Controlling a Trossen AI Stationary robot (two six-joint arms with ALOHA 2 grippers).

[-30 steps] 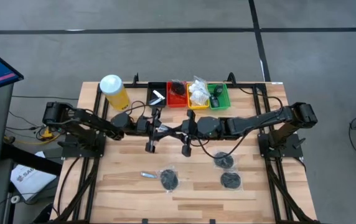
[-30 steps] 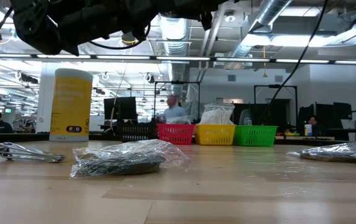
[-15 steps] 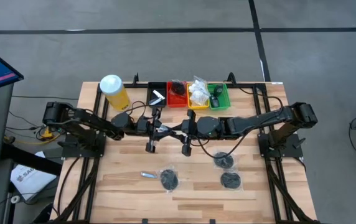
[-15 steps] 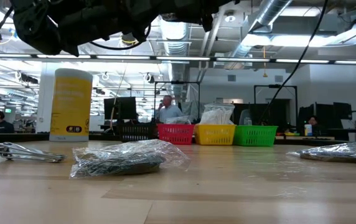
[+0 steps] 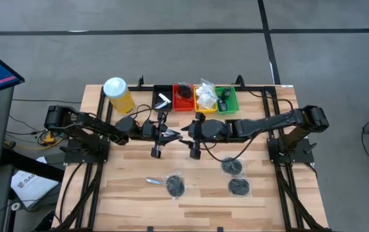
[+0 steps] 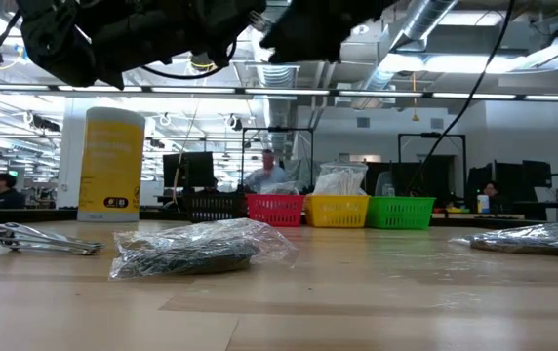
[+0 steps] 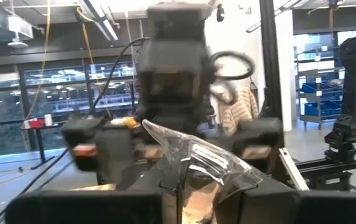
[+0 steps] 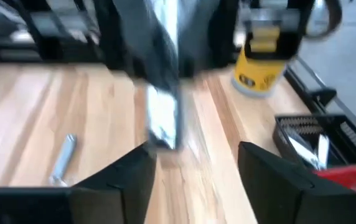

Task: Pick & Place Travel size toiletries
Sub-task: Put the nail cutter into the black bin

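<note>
The left gripper (image 5: 171, 134) hangs above the middle of the table (image 5: 275, 187), pinched shut on a clear plastic sachet (image 7: 200, 163) whose crinkled free end sticks up between its fingers in the left wrist view. The right gripper (image 5: 186, 134) faces it almost nose to nose, its fingers (image 8: 271, 177) spread wide with nothing between them; the sachet (image 8: 161, 115) hangs just ahead of them, blurred. A second ago the two grippers met over the sachet with the right fingers closed; since then the right ones have parted and drawn slightly back, while the left grip is unchanged. Beneath the arms the boards lie bare. Nearer the front edge rest a thin silver tube (image 5: 152, 181), a bagged black disc (image 5: 175, 185) just beside it, and two more bagged discs (image 5: 231, 167) (image 5: 239, 187) toward the right, all well apart from the grippers. Along the back edge stand the yellow canister (image 5: 118, 95) and the row of black tray (image 5: 163, 98), red tray (image 5: 183, 98), yellow tray (image 5: 205, 98) and green tray (image 5: 226, 99), close behind the grippers. A person (image 6: 271, 174) has shifted in the room beyond.
</note>
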